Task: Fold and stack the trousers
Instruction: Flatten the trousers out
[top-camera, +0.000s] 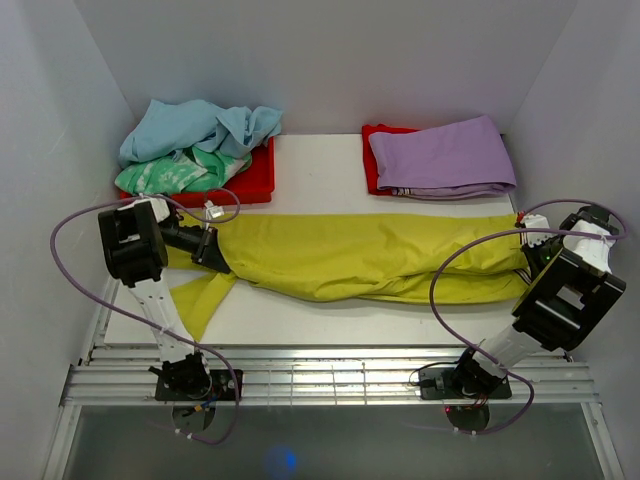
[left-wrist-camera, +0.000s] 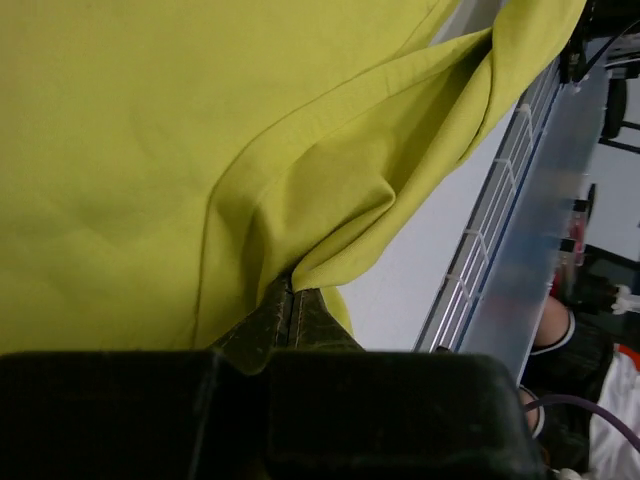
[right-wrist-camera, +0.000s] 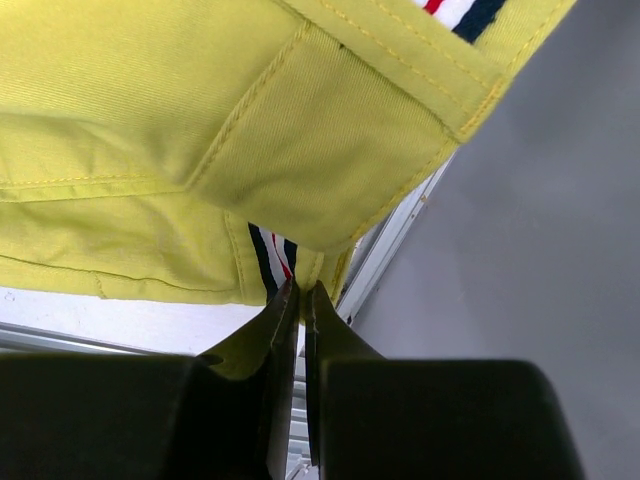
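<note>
Yellow trousers (top-camera: 360, 255) lie stretched lengthwise across the white table, folded along their length. One leg end (top-camera: 200, 298) trails toward the front left. My left gripper (top-camera: 218, 255) is shut on the leg end of the trousers (left-wrist-camera: 150, 150), its jaws pinched on a fold of cloth. My right gripper (top-camera: 530, 255) is shut on the waistband end (right-wrist-camera: 300, 140), where a striped blue, white and red tape (right-wrist-camera: 270, 258) shows inside the band. A folded purple pair (top-camera: 445, 155) lies at the back right.
A red tray (top-camera: 255, 180) at the back left holds crumpled light blue (top-camera: 195, 125) and green (top-camera: 170, 172) garments. The purple pair rests on a red tray (top-camera: 372, 160). White walls close in on three sides. A metal rail (top-camera: 330, 380) runs along the front edge.
</note>
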